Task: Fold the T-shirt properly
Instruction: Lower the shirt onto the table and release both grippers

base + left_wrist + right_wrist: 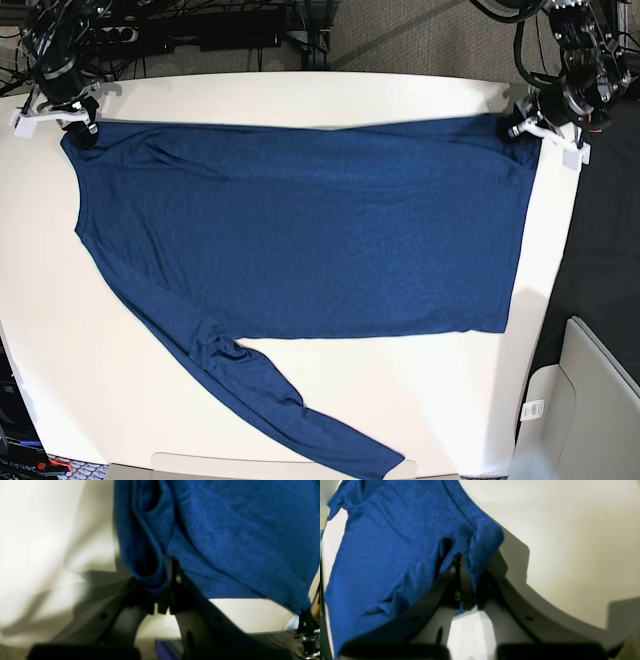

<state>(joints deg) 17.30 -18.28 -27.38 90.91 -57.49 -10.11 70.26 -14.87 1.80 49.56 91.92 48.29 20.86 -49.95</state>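
Spread flat across the white table point(300, 400): the T-shirt point(320, 230), thin heathered navy knit, long-sleeved, one sleeve trailing toward the near edge. Pinned at its two far corners. At the base view's right, left gripper point(172, 580) clamped tight on a bunched fold of hem. At the base view's left, right gripper point(465, 565) closed on a puckered corner of cloth. Black curved fingers, blurred up close in both wrist views; pads buried in fabric, tips hard to make out.
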